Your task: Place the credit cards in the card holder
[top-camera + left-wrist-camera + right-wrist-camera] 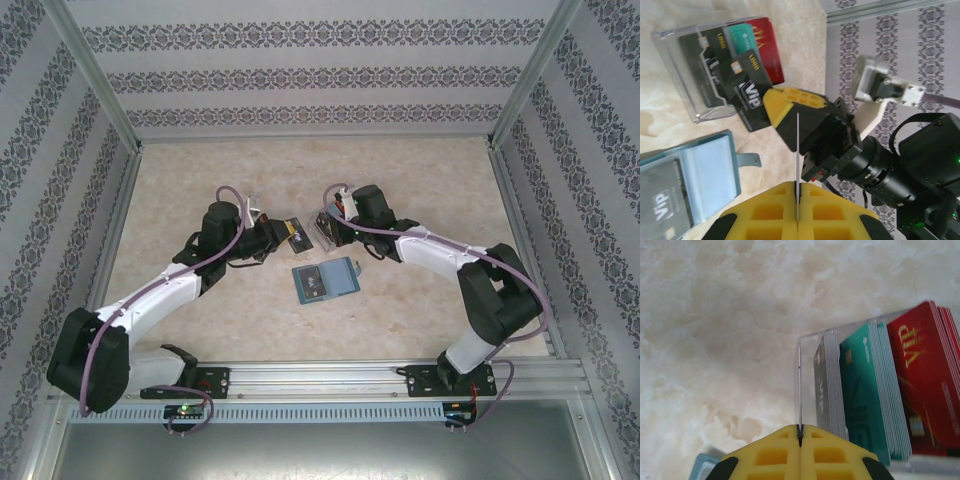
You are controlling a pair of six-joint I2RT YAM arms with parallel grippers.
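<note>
My left gripper (pixel 797 192) is shut on a thin card (pixel 797 150), seen edge-on and held flat above the table; from above it looks dark (pixel 298 235). My right gripper (pixel 800 429) points down at the clear box (pixel 807 365), shut on a thin card (pixel 799 390) next to the grey stack. In the left wrist view a raised black VIP card (pixel 747 92) meets the right gripper's yellow fingertip (pixel 785 100). Teal cards (pixel 865 390) and red cards (pixel 925 385) stand in the box. The teal-blue card holder (pixel 325 280) lies open, a grey VIP card (pixel 660 210) in one pocket.
The clear box (pixel 326 232) stands between the two grippers, just behind the card holder (pixel 705 175). Marble-patterned tabletop (pixel 420 180) spreads all round, enclosed by patterned walls and metal frame posts. An aluminium rail (pixel 320 378) carrying the arm bases runs along the near edge.
</note>
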